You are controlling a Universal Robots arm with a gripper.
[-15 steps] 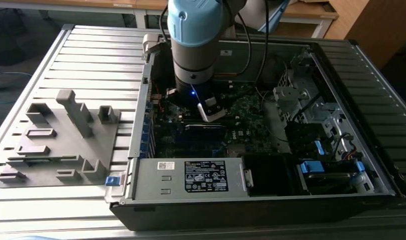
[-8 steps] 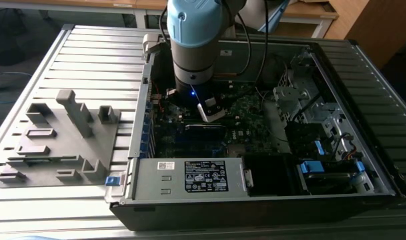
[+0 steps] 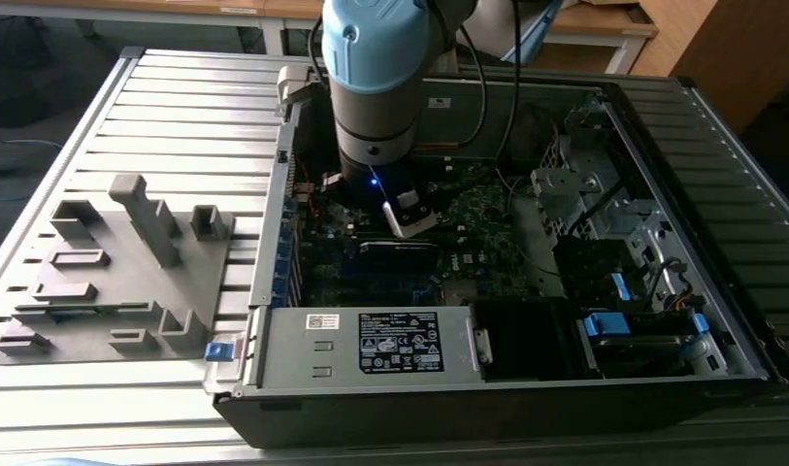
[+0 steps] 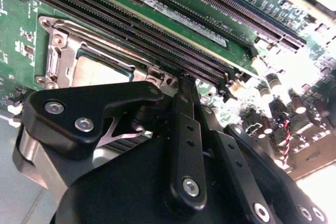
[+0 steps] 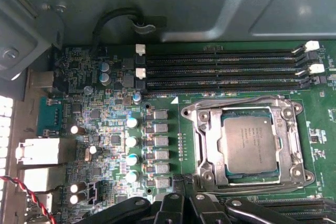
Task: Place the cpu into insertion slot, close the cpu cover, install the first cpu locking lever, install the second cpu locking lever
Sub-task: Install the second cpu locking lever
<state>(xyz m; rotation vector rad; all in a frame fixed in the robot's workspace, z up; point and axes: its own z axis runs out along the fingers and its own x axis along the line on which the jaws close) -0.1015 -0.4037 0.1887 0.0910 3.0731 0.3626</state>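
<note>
My claw (image 4: 184,85) hangs low over the green board (image 5: 157,85), its black linked fingers (image 4: 185,129) drawn together to a narrow tip with nothing between them; the tip sits just beside the near edge of the chip socket.

The chip (image 5: 251,144) already lies in its slot (image 5: 210,145), a flat square with a dull grey metal top. The cover (image 5: 286,145), a thin silver frame with a big square cut-out, appears folded down around it. I judge those two steps done. A thin wire lever (image 5: 236,99) runs along the far side of the frame; whether either lever is latched I cannot tell.

Beyond the socket lie long black memory slots (image 5: 220,69) with white clips, then the grey sheet-metal case wall (image 5: 210,3).

In the exterior view the open case (image 3: 368,383) rests on a ribbed metal counter (image 3: 174,116), a grey plastic fixture (image 3: 110,282) at its left.
</note>
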